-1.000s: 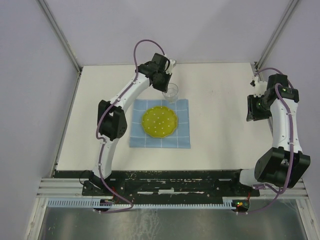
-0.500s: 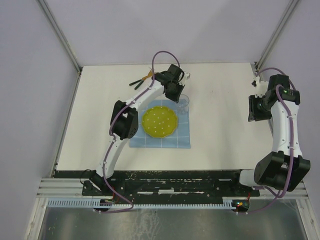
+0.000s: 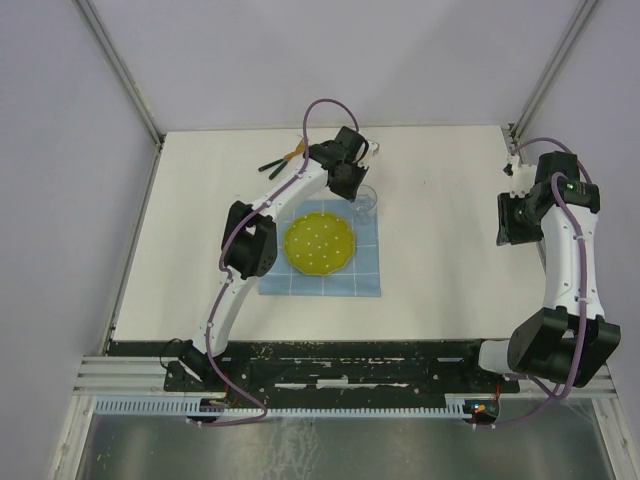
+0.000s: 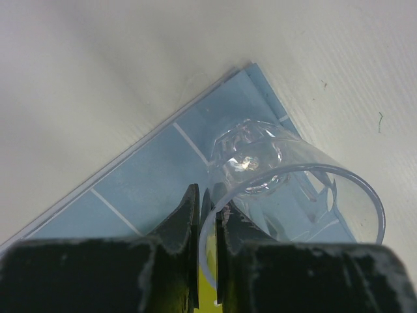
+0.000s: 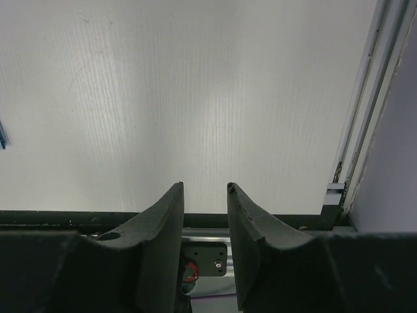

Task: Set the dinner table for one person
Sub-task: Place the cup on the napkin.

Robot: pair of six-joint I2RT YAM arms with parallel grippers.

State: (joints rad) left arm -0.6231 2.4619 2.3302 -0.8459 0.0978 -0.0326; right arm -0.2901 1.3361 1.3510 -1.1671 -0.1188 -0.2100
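At the cloth's (image 4: 150,176) far right corner, my left hand (image 4: 205,203) pinches the glass (image 4: 293,176) by its rim, to stand it beside the plate (image 3: 319,243) on the counter (image 3: 450,260). My right hand (image 5: 204,192) hangs half-open, empty.

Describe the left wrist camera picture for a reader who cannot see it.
The left claw, black and seen from just behind, pinches the wall of a clear plastic cup at its rim. The cup is at the corner of a light-blue gridded cloth that lies on an off-white table.
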